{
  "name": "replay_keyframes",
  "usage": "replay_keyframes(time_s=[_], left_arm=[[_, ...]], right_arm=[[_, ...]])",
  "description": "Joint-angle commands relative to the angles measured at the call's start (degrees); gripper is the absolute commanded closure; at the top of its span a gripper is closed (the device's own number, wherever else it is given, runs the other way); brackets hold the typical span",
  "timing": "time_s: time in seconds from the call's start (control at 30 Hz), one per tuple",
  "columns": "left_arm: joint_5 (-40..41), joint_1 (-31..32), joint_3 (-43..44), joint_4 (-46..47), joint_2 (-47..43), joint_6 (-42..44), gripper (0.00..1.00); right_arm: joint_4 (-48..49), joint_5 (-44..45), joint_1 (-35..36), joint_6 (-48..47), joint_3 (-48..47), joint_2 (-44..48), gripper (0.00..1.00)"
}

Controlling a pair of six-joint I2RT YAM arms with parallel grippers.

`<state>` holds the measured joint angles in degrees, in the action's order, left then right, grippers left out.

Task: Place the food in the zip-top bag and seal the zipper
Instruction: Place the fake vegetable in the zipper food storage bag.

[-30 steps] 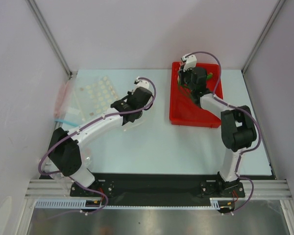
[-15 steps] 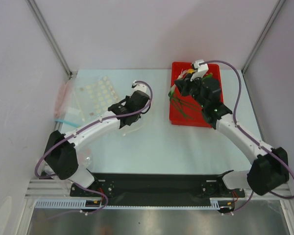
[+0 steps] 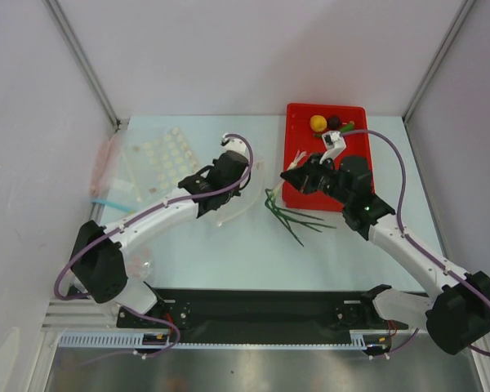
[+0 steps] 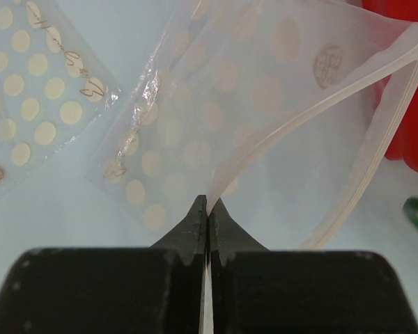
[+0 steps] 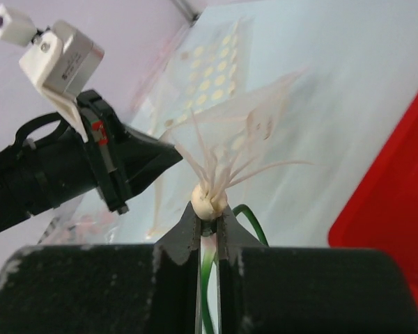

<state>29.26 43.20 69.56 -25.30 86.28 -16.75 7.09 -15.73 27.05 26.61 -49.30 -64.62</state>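
Starting leftmost, one flat dotted bag (image 3: 159, 155) was seen, and beside it the zip-top bag (image 4: 279, 104) was held by one mouth lip in the left claw (image 4: 207, 203), pinched fully closed. One bunch of green stalks (image 3: 298, 219) was gripped at its bulb by the closed right claw (image 5: 209, 219), between bag and red tray (image 3: 306, 197); loading was judged begun, the stalks next needing threading into the mouth. One yellow ball (image 3: 318, 123), one maroon ball (image 3: 334, 122) and one green chili (image 3: 348, 126) were counted on the tray.

The zip-top bag (image 4: 265, 104) is clear, glossy, crinkled plastic film, the red tray (image 3: 298, 118) smooth plastic, and the left gripper (image 4: 207, 205) matt black plastic.
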Motion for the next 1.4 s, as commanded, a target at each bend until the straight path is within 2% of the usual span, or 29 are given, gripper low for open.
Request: replay_keyframes(time_s=[0.0,0.13,0.33,0.6,0.8,0.9,1.07,1.23,1.37], left_arm=[[-0.95,0.66,-0.39,3.59,-3.22,-1.18,1.0],[-1.13,1.88,-0.92,5.17,-4.19,-1.0,1.0],[0.71,4.52,-0.65,5.79,-4.19,-0.74,1.0],[0.72,9.27,-2.67,7.98,-6.56,-0.82,1.0],[0.1,11.47,-4.34,8.78,-9.55,-1.53,1.0],[0.98,12.96,-5.3,9.56,-11.04,-1.79,1.0],[-1.39,14.46,-9.0,13.96,-13.33,-3.28,1.0],[-4.46,15.33,-8.3,13.44,-12.19,-4.95,1.0],[-5.08,16.56,-7.6,13.96,-11.31,-5.31,0.99]], right_arm=[[5.11,-10.45,0.11,6.6,1.04,-0.86,1.0],[12.05,-15.12,0.11,9.59,2.8,-1.12,1.0],[16.1,-18.72,0.02,13.37,3.77,-1.65,1.0],[18.82,-14.95,-1.03,18.64,6.22,-1.39,1.0],[21.2,-7.4,-4.11,26.1,11.32,0.11,1.0],[18.94,-1.96,-4.46,29.1,11.95,1.16,1.0],[13.93,11.4,-3.06,31.83,13.52,5.72,1.0],[13.56,24.4,0.28,34.38,15.89,8.54,1.0],[13.21,25.66,1.08,37.72,15.99,8.28,1.0]])
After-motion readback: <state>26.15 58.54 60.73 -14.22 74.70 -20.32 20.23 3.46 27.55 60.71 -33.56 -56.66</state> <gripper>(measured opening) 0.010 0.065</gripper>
